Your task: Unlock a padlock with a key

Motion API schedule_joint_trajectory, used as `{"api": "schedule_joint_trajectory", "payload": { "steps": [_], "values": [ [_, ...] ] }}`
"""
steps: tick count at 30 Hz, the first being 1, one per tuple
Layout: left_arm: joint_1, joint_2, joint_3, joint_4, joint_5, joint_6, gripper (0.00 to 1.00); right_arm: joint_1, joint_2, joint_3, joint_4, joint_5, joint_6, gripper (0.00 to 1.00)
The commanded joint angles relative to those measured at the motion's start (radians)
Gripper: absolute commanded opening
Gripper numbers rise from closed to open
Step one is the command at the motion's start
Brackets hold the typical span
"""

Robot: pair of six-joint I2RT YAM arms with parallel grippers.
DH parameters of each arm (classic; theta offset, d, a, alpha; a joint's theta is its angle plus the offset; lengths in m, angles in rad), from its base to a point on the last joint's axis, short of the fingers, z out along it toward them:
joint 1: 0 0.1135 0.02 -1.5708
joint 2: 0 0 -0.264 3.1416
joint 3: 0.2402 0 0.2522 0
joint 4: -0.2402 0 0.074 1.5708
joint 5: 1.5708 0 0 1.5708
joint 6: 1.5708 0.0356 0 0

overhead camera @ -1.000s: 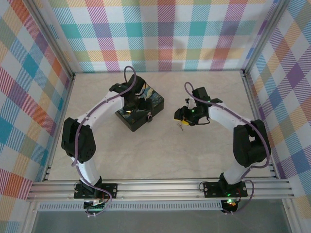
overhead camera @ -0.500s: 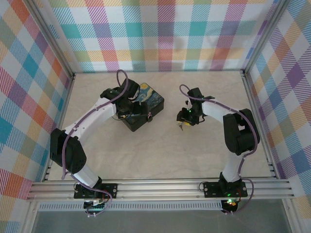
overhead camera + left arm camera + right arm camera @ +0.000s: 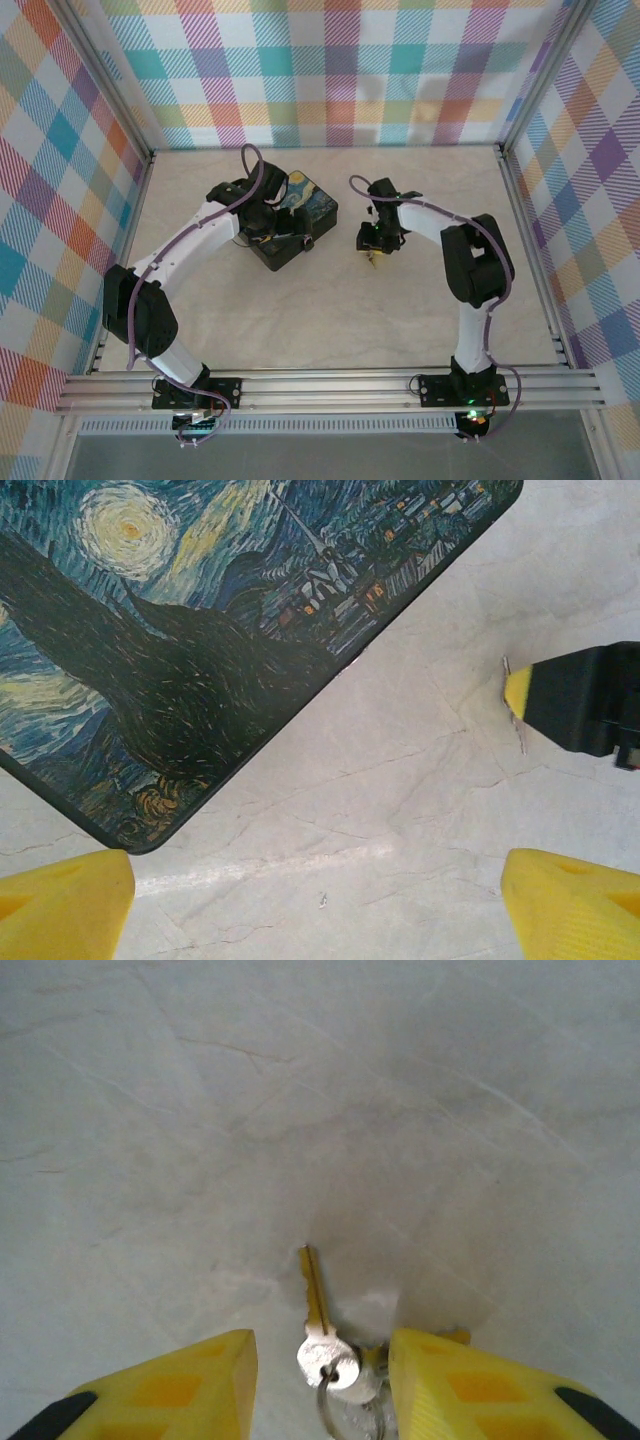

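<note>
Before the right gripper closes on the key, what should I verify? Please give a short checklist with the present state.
1. Key lies between the fingers of the right gripper: ok.
2. Key flat on the table, blade pointing away: ok.
3. Key gripped: not ok, jaws stand open around it.
4. Left gripper open, above the box edge: ok.
5. Padlock at the box's side, clear of both grippers: ok.
6. Padlock locked: cannot tell, too small.

The metal ring (image 3: 350, 1415) on the thin silvery key (image 3: 327, 1355) is being cut off below; the dark Starry Night box (image 3: 200, 630) is being cropped top and left; the tiny dark padlock (image 3: 308, 243) is being rendered indistinctly.
</note>
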Motion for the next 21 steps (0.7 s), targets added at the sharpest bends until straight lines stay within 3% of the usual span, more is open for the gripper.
{"api": "schedule_joint_trajectory", "payload": {
  "steps": [1,10,14,18,21],
  "values": [
    [-0.007,-0.005,0.005,0.006,0.011,-0.005,0.94,0.022,0.028,0.020,-0.079,0.074,-0.036,0.38],
    [-0.007,-0.037,-0.013,-0.001,-0.019,-0.002,0.94,0.039,0.012,-0.054,-0.064,0.089,-0.022,0.16],
    [-0.007,-0.036,-0.013,-0.002,-0.026,0.001,0.94,0.040,-0.011,-0.066,-0.056,0.077,-0.056,0.00],
    [-0.008,-0.031,-0.025,0.003,-0.014,-0.011,0.94,0.037,-0.072,-0.073,-0.051,0.036,-0.101,0.00],
    [-0.013,-0.035,-0.049,0.036,0.034,-0.045,0.93,0.015,-0.130,-0.092,-0.024,-0.071,-0.117,0.00]
  ]
}}
